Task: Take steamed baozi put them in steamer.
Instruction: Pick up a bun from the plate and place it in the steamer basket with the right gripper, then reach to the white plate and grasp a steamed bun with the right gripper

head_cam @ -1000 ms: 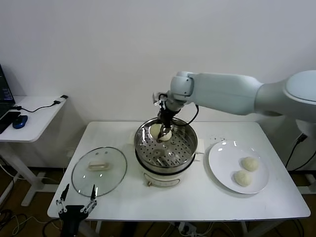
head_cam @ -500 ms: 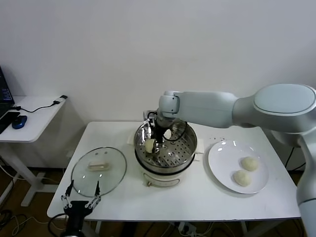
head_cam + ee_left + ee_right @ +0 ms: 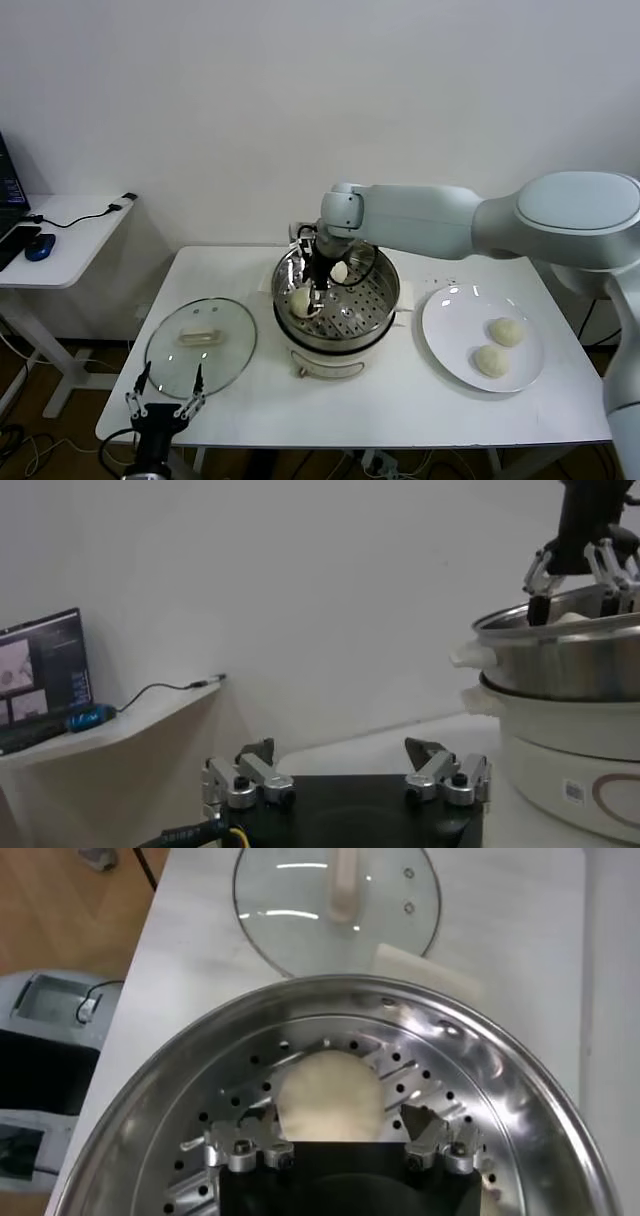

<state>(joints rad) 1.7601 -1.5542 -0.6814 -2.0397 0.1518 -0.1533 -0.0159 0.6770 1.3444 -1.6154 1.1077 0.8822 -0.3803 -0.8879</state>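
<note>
1. Two steamed baozi sat inside the steamer (image 3: 336,300): one bun (image 3: 301,300) on the perforated tray at the left side, and a second bun (image 3: 340,271) toward the far side of the tray.
2. Two further buns (image 3: 507,332) (image 3: 489,360) lay on the white plate (image 3: 447,340) at the right of the white table (image 3: 420,405), close together and well apart from the steamer.
3. The right gripper (image 3: 309,294) was down inside the steamer, directly over the left bun (image 3: 328,1096). In the right wrist view, its fingers (image 3: 243,1145) stood spread on either side of the bun, apparently without pressing it.
4. The left gripper (image 3: 163,408) hung at the near left edge of the table, just near of the glass lid (image 3: 200,345), its fingers (image 3: 247,777) parted and gripping nothing.
5. The glass lid lay flat on the table, left of the steamer and apart from it.
6. A side table (image 3: 60,225) with a cable stood at the far left.
</note>
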